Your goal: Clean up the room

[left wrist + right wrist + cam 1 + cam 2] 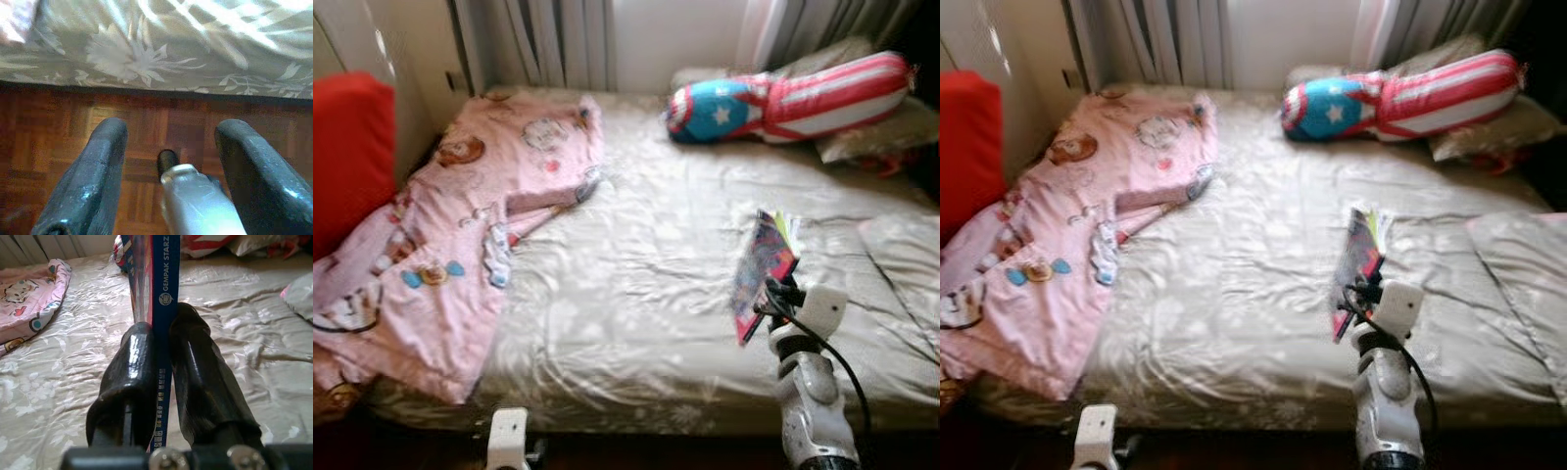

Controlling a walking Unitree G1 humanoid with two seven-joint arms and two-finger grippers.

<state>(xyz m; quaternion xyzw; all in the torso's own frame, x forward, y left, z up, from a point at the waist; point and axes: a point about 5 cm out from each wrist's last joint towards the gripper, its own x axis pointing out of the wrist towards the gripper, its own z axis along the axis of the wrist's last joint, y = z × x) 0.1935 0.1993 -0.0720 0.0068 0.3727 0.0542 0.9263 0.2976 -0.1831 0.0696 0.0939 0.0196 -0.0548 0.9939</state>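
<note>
Two grippers logged. Right gripper (159,377) is clamped on a thin colourful book (761,269), one black finger on each side of its blue spine, which carries the print "GEMPAK STARZ". Book stands on edge, raised over the right half of the bed (646,294), its far end toward the pillows; head views are too soft to tell whether its lower edge touches the sheet. Right arm (813,392) rises from the near edge of the bed, a black cable looping along it. Left gripper (168,161) hangs low by the bed's near side over parquet floor (44,142), fingers spread apart with nothing between them. Bed is covered in a beige sheet with a pale floral print, wrinkled. Pink cartoon-print blanket (460,235) lies crumpled over the left part of the bed, draping off the near left corner. Red cushion (347,147) sits at far left, beside the blanket. Red, white and blue bolster (783,98) with a star lies across the head of the bed, against grey pillows (876,132). Curtains (558,39) hang behind the bed.
</note>
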